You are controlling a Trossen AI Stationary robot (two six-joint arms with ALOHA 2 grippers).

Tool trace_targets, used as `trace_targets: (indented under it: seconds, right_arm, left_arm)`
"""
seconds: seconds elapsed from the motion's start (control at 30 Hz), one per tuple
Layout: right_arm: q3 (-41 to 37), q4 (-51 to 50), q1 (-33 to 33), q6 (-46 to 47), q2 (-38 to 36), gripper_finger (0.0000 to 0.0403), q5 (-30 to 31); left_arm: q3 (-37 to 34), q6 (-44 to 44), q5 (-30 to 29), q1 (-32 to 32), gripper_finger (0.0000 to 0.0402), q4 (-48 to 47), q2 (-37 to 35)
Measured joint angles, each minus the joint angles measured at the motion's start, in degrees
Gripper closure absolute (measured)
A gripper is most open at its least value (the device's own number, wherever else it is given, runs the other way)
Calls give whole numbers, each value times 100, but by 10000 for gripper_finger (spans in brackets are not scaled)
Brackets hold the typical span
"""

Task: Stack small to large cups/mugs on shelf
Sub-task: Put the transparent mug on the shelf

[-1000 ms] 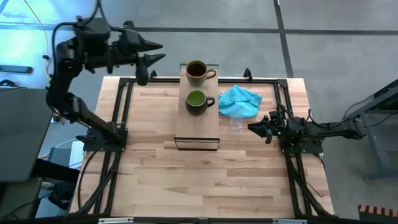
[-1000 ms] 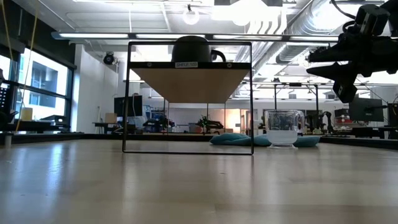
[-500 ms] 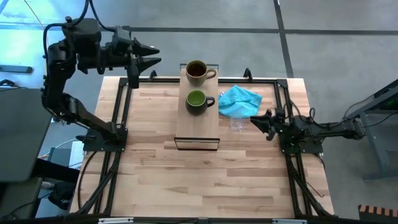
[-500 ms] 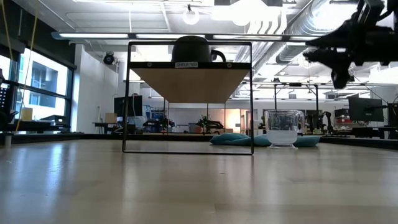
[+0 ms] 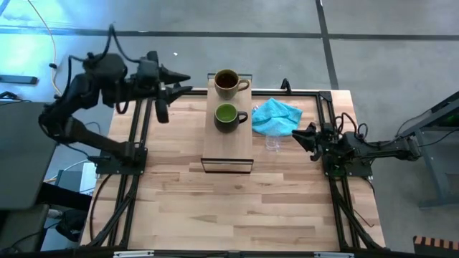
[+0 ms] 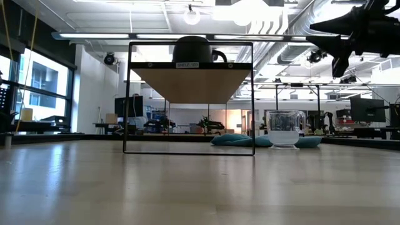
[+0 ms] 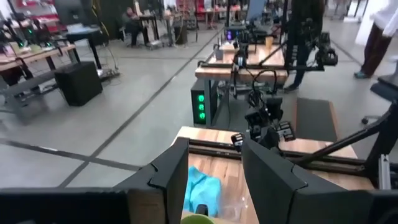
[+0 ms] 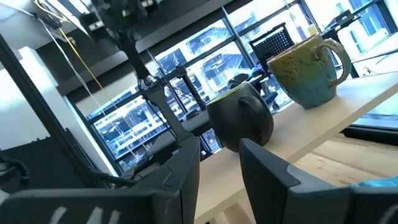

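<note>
Room: large open hall seen behind the table in the low view; ceiling ducts, windows, desks, monitors. A person (image 7: 377, 37) stands far off in the left wrist view, cut off by the picture's edge.
Table: big light-wood plank tabletop (image 5: 237, 208) with black frame rails around it; grey floor beyond.
Shelf: long light-wood board with dark frame edge (image 5: 228, 147), raised on a thin black frame; only its underside (image 6: 190, 85) shows in the low view.
Left arm: raised off the table's far-left corner; left gripper (image 5: 177, 81) points toward the shelf's far end, holds nothing, its fingers spread with a clear gap. Its gripper is outside the low view.
Right arm: raised at the table's right edge; right gripper (image 5: 301, 136) is well above and to the right of the glass cup and cloth, fingers apart, empty.
Turquoise crumpled cloth (image 5: 276, 116): on the table right of the shelf; partly behind the glass in the low view.
Brown-tan handled mug (image 5: 227, 82): on the shelf's far end, upright. Hidden in the low view.
Dark green handled mug (image 5: 227, 117): mid-shelf, just in front of the tan mug, apart from it; a dark dome in the low view (image 6: 192, 50).
Tiny clear glass cup (image 5: 272, 143): on the table, not on the shelf, at the cloth's near edge; hard to make out from above, clearer low down (image 6: 284, 129).
</note>
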Motion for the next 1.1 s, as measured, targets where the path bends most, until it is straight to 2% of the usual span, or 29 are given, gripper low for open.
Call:
trace_targets:
  seconds: [0.27, 0.5, 0.8, 1.1]
  right_arm:
    - [0, 148, 0, -68, 0, 297, -14]
    - [0, 994, 0, -867, 2, 297, -172]
    - [0, 1379, 0, -1295, 2, 297, -397]
    - [2, 858, 2, -1131, 0, 297, -549]
  left_arm:
    - [-2328, -350, -67, -121, 263, 1742, -1374]
    - [-3882, -767, 57, -117, 263, 2712, -2252]
    - [-5387, -1376, 357, -119, 263, 3747, -2833]
    - [-6232, -2042, 715, -237, 263, 4235, -2949]
